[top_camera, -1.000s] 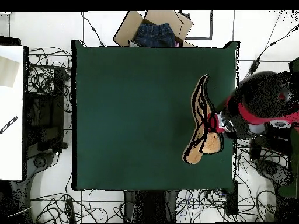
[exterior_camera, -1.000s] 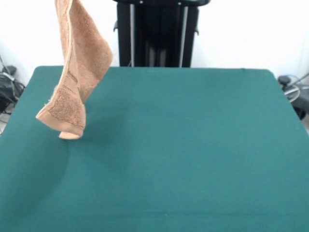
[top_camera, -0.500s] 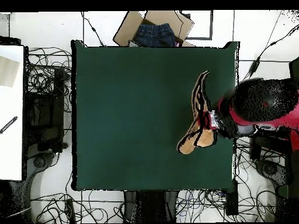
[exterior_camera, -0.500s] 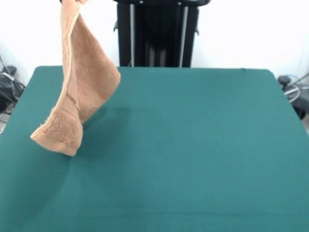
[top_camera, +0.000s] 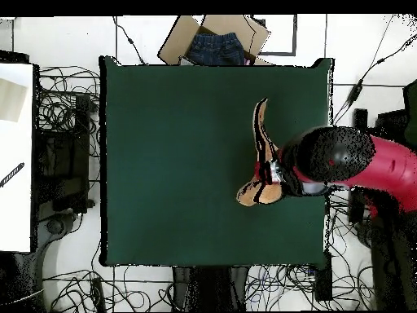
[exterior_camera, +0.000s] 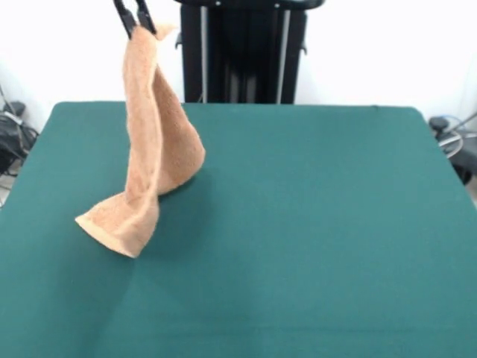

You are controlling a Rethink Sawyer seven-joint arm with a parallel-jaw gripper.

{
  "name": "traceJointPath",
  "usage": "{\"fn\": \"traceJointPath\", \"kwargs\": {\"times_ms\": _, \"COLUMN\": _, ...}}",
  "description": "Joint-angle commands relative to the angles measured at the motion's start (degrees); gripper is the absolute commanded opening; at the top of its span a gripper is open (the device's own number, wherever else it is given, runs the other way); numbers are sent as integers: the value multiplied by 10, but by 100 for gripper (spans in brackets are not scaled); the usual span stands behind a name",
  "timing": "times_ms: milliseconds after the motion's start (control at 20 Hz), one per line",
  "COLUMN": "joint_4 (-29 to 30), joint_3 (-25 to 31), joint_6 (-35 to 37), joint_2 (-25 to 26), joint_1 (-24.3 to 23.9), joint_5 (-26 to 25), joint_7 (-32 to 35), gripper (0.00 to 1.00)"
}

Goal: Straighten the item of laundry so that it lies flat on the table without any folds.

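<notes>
We see the desk (exterior_camera: 313, 224) first, a broad dark green top that fills most of both views. Next in size is the red and black arm (top_camera: 358, 163), reaching in over one side edge of the desk in the overhead view. Below it hangs the towel (exterior_camera: 153, 149), peach-orange terry, bunched into a long narrow drape that is gathered at the top and flares toward the bottom. Its lower corner spreads out low over the felt and seems to touch it near one side of the desk, while the rest stands lifted above it. At the top edge of the front view we find the gripper (exterior_camera: 136, 19), its black jaws clenched on the towel's upper corner. Beyond the desk's far edge in the overhead view, a cardboard box (top_camera: 216, 41) holds something blue.
</notes>
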Motion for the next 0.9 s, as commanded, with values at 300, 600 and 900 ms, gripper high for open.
{"fn": "traceJointPath", "kwargs": {"times_ms": 300, "joint_4": 118, "joint_3": -15, "joint_6": -87, "joint_2": -38, "joint_1": 70, "joint_5": -6, "joint_7": 68, "gripper": 0}}
{"fn": "traceJointPath", "kwargs": {"times_ms": 600, "joint_4": 133, "joint_3": -36, "joint_6": -120, "joint_2": -38, "joint_1": 102, "joint_5": 5, "joint_7": 110, "gripper": 0}}
{"fn": "traceJointPath", "kwargs": {"times_ms": 900, "joint_4": 143, "joint_3": -79, "joint_6": -153, "joint_2": -32, "joint_1": 145, "joint_5": 3, "joint_7": 167, "gripper": 0}}
